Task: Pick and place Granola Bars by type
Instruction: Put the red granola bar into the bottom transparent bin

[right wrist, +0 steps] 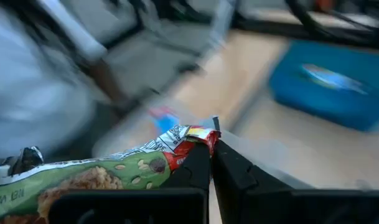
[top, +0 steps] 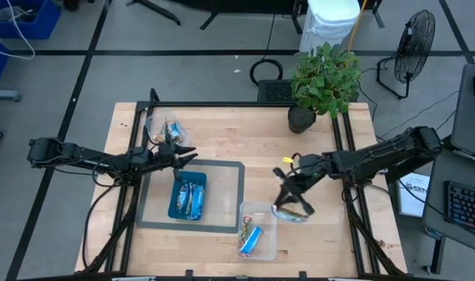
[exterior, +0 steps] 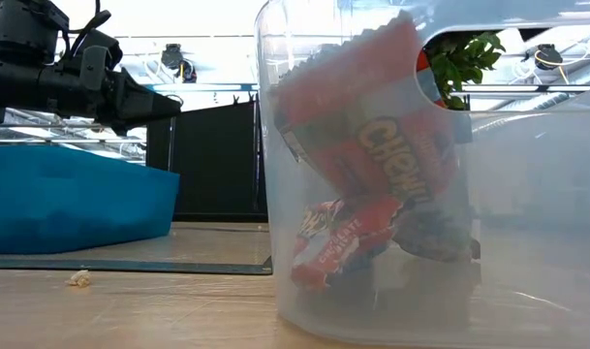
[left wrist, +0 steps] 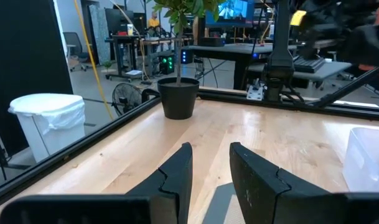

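Readable in the low view: "CHEWY" in yellow letters on a red-wrapped bar [exterior: 372,126] standing inside the clear tub [exterior: 275,194] that fills the middle and right of that frame, and part of a word ending in "TZ" on a smaller red bar [exterior: 338,247] lying lower in the same tub. On the green and red bar [right wrist: 108,171] in the right wrist view only stray letters at the lower left edge (too cropped to read as a word). Right claw [right wrist: 211,158] pinched shut on the red crimped end of that bar, fingers pressed together with the foil between them, the green body of the wrapper trailing off to the lower left of the frame. In the high view, right claw [top: 292,199] at centre right of the picture, above the near right part of the table [top: 315,148], beside the clear tub [top: 258,231] at lower centre that holds a blue bar [top: 251,239]. Left claw [left wrist: 211,165] narrowly parted, a slim gap between its dark fingers, nothing held; in the high view hanging at left of centre [top: 186,156], just above the teal tray [top: 187,195] with blue-wrapped bars [top: 192,199] lying in it. Another clear tub [top: 165,129] of bars at upper left, and a potted plant [top: 323,78] at upper right.
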Controlling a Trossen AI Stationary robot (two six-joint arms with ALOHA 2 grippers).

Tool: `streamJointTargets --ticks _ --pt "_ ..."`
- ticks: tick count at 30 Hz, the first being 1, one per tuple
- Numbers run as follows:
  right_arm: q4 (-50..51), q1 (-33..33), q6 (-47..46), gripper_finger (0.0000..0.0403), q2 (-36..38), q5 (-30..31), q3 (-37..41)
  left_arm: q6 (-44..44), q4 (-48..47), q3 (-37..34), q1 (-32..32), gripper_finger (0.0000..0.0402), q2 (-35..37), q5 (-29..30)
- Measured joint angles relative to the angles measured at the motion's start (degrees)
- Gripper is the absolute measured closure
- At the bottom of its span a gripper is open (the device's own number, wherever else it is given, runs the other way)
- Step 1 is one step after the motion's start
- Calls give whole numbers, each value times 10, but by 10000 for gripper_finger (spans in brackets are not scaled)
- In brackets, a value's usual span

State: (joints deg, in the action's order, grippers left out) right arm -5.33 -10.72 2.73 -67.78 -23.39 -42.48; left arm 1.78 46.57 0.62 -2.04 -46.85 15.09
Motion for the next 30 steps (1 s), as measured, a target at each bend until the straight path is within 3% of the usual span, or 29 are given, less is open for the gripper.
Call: streamJointTargets --ticks 4,7,10,15,18,21,25,30 --pt "-243 2 -82 402 16 -81 84 0 0 0 0 289 0 0" --pt "-445 -5 -134 402 16 -95 147 0 0 0 0 289 0 0" --pt "-534 -25 -157 402 9 -70 181 0 0 0 0 289 0 0" --pt "-496 -81 -137 402 -9 -19 156 0 0 0 0 289 0 0" --pt "-438 -110 -116 402 -30 -10 115 0 0 0 0 289 0 0" --pt "-353 -133 -89 402 -56 36 66 0 0 0 0 289 0 0" --pt "-245 -145 -71 402 -100 75 2 0 0 0 0 289 0 0" --pt "-182 -138 -101 402 -162 109 -52 0 0 0 0 289 0 0"
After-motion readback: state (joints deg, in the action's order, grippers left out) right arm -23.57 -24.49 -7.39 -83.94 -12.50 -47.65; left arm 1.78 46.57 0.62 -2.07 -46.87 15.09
